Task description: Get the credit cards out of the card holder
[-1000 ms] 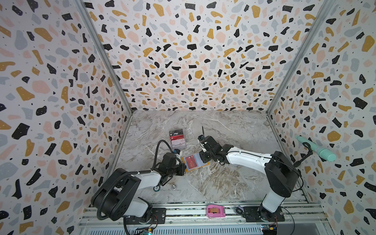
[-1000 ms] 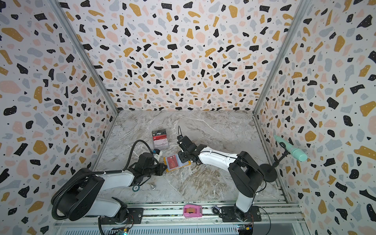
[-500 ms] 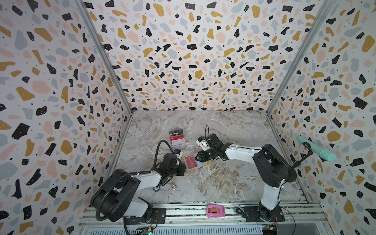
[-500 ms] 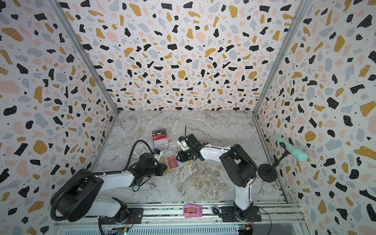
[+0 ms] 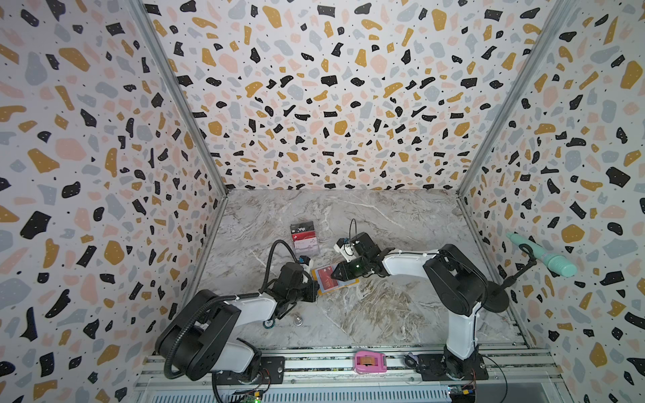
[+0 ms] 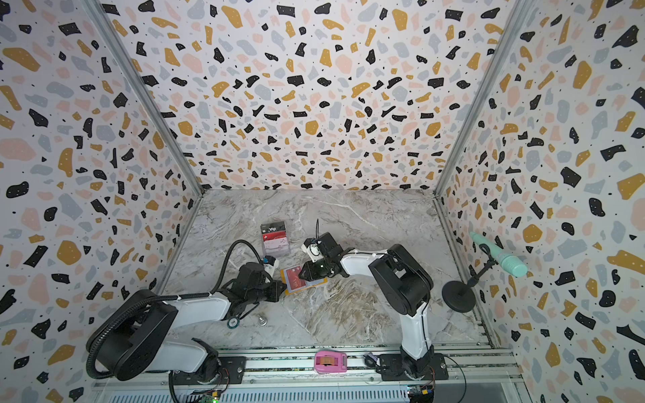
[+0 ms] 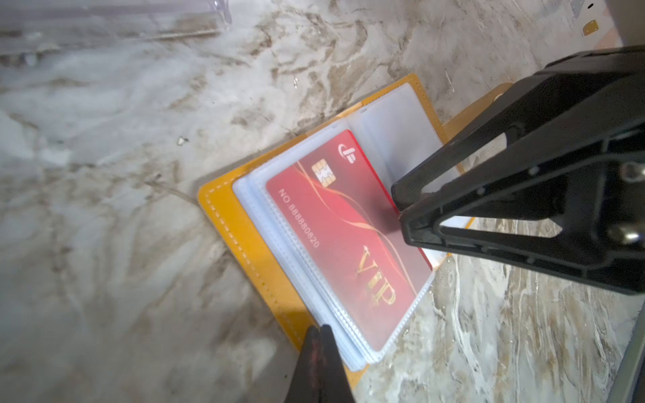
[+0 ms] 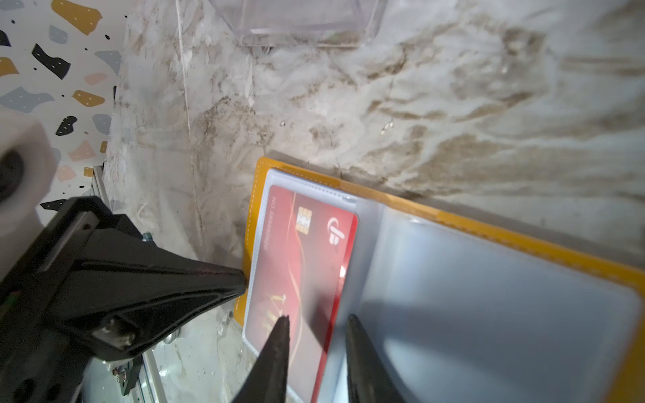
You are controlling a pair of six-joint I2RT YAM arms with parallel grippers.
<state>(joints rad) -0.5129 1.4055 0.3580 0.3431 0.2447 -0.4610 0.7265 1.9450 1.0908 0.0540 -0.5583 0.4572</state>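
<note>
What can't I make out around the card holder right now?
- Sleeves under the red card: stacked pages hide their contents, left wrist view.
- Right page of the card holder: cloudy plastic, right wrist view; right tool covers it in both top views.
- Left tool contact: blurred, at the holder's lower edge, left wrist view.
</note>
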